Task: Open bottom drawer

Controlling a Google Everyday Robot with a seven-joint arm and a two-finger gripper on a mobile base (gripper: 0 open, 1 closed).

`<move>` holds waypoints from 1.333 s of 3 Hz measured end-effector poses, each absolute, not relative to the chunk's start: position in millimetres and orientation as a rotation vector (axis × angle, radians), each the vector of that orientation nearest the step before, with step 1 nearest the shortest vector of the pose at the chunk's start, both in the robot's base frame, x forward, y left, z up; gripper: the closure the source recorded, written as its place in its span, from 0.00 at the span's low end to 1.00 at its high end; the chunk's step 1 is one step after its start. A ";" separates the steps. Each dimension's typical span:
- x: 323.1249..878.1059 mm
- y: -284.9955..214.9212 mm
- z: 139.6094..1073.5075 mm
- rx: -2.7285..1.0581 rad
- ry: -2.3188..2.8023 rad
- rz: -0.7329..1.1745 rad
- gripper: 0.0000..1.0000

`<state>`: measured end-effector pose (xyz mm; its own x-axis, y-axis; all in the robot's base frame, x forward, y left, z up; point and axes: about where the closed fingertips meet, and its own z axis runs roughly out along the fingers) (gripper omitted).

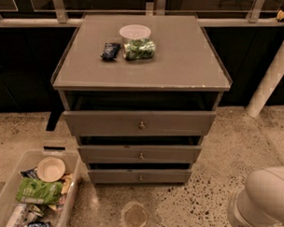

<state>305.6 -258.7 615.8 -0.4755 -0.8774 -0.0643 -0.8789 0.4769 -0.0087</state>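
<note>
The grey cabinet [181, 65] stands on the speckled floor. A clear bin [3, 194] with packets is at its left. Low at the right is the white arm [265, 199]. The gripper is outside the view, so I cannot tell its state. The bottom drawer [116, 176] is the lowest front, just above the floor, with its knob [140, 177] at centre.

Grey cabinet top [181, 56]: white-lidded tub [135, 32] toward the back, green packet [140, 50] touching its front, dark packet [110, 50] just left of that. Clear bin [76, 176] on floor, lower left, held tan bowl [51, 168], green bag [39, 191], and mixed wrappers. Speckled floor [209, 183] bore a round stain [135, 216]. White post [274, 73] slanted at right.
</note>
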 end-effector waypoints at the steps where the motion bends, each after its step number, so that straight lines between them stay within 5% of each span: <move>1: 300.1 -313.3 608.5 -1.310 2.654 0.218 0.00; 2: 327.9 -342.2 580.8 -1.358 2.556 0.365 0.00; 4: 386.3 -313.5 520.6 -1.736 2.394 0.425 0.00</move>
<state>386.3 -313.5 520.6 -0.3171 -0.9039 -0.2871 -0.9475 0.2885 0.1380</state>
